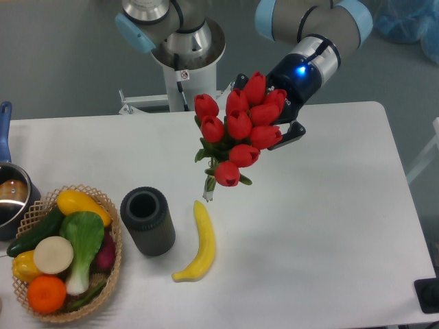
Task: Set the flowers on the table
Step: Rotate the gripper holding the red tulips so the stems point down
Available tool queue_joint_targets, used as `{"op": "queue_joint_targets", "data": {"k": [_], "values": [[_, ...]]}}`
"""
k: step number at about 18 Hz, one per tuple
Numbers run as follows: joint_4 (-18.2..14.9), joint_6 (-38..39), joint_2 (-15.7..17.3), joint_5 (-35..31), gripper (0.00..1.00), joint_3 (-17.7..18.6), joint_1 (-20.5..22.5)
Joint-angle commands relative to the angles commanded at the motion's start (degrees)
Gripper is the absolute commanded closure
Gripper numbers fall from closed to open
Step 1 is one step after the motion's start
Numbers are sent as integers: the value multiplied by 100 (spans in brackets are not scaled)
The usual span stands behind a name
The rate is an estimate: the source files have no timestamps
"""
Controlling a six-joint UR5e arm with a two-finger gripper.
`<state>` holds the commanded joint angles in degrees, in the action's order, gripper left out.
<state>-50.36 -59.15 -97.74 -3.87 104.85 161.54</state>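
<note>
The bunch of red tulip buds with green leaves and stems (236, 127) sat just above the middle of the frame, held up in the air over the big white rectangular tabletop with rounded corners (322, 226). I counted about nine buds, all closed and glossy, packed tight into a rough cluster that pointed toward the camera. A few small dark green leaves poked out under the lower buds, and a short pale bit of stem hung down at the bottom of the bunch, ending just above the top tip of the yellow banana (198, 243).

The black two-finger gripper (274, 116) was right behind the buds, at the upper right of the bunch — one dark finger stuck out past the right-hand tulip, the rest was hidden by the flowers. So I honestly couldn't tell how the jaws stood or exactly where they gripped. A blue light glowed on the silver wrist above it.

Lower left of the frame had a woven wicker basket (115, 260) full of toy vegetables and fruit. Just right of it stood a dark grey cylindrical cup (147, 221), open at the top, with the banana lying beside that. A metal saucepan with a blue handle (8, 185) was cut off at the left edge.
</note>
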Motion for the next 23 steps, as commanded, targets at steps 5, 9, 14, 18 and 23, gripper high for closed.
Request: {"op": "queue_joint_targets", "data": {"k": [5,9,14,18,23], "values": [[9,-35,62,-9,59,62,26],[9,-26,62,-9,59,53,88],[9,-9,88,-376,59,-26,53],[9,0,141,-843,59,-44,9],[9,-35,395,-2387,59,-44,-96]]}}
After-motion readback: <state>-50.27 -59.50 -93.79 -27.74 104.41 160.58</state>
